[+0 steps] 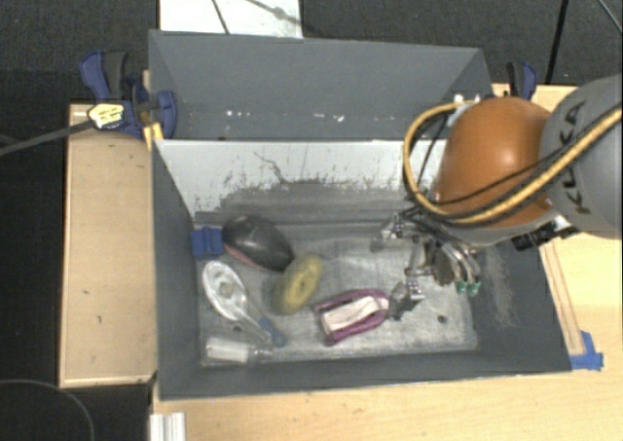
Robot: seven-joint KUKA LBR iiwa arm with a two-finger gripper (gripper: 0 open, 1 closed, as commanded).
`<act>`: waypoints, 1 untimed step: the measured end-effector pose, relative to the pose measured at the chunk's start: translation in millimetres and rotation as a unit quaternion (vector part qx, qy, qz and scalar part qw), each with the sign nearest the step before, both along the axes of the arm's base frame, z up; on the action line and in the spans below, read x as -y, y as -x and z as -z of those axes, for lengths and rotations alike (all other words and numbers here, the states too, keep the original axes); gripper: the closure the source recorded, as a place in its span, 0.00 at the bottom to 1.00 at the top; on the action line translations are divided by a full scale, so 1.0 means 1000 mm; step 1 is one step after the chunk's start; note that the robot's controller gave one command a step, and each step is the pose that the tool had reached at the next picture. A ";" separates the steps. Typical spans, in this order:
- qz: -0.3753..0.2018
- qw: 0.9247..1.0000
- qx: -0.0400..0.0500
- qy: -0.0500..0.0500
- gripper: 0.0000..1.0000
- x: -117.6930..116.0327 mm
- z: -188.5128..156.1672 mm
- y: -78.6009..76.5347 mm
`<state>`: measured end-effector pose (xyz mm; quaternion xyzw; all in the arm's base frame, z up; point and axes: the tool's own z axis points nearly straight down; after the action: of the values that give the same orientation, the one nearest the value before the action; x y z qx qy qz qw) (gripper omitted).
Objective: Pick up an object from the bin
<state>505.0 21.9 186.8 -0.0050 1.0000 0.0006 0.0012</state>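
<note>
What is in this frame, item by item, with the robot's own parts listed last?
bin: one, grey metal, centre of view
mouse-shaped thing: one, dark grey, floor, rear left
small block: one, blue, by left wall
disc: one, olive-yellow, mid floor
clear plastic piece: one, transparent, front left
packet: one, purple-edged white, front centre
gripper: one, metal, low at the packet's right end
wrist cover: one, orange, cabled, right
</note>
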 end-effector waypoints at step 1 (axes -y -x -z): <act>-0.042 0.999 0.003 0.000 0.00 -0.004 0.117 -0.003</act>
<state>507.8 25.8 69.6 -0.0471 0.9989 0.0003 0.0042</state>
